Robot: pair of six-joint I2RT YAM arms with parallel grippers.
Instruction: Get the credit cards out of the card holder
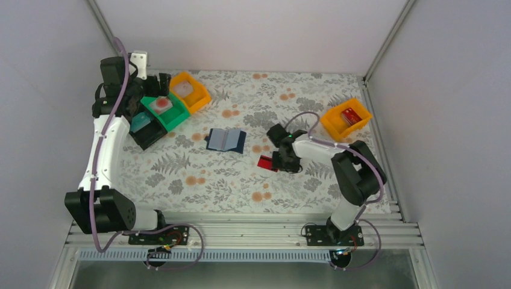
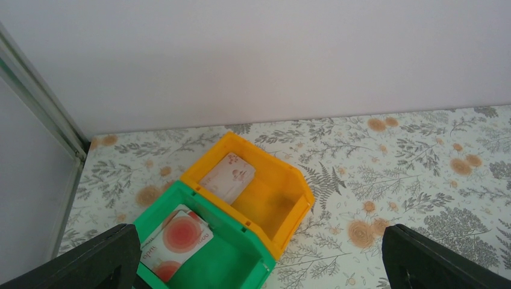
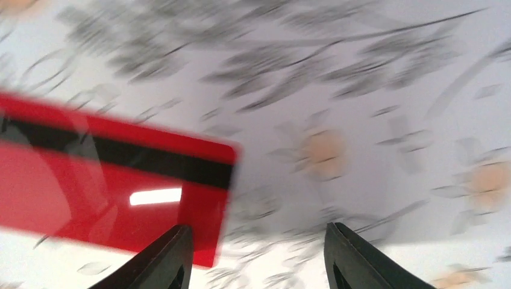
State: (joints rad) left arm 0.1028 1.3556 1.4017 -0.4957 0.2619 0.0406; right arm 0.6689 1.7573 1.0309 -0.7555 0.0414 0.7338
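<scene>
The card holder (image 1: 225,140) is seen lying opened flat on the flower-patterned worktop (image 1: 199,186), near its middle and somewhat toward the far edge, with the lighter blue pockets turned up. Whether any cards are lodged in those pockets cannot be told. A red card (image 1: 266,162) with a black stripe is laid flat on the worktop, just beside the card holder on the side toward the right edge and not touching it. The right tool (image 1: 282,161) is held low at that card's right end. In the blurred right wrist view its fingers (image 3: 166,262) are seen parted, with the short edge of the red card (image 3: 114,186) lying by the left finger and nothing clamped between them, but the tool is being closed. At the far left corner three bins are set in a row, each touching the next. An orange bin (image 1: 202,96) is seen with a pale card (image 1: 184,88) in it, a green bin (image 1: 175,120) with a white card with red rings (image 1: 161,104), and a black bin (image 1: 147,138) with a light blue card (image 1: 140,123). The left tool (image 1: 158,86) is held above the green and orange bins, its fingers (image 2: 90,259) spread wide and nothing grasped. Near the right edge a second orange bin (image 1: 334,127) is placed, and a second red card (image 1: 349,115) is seen inside it.
</scene>
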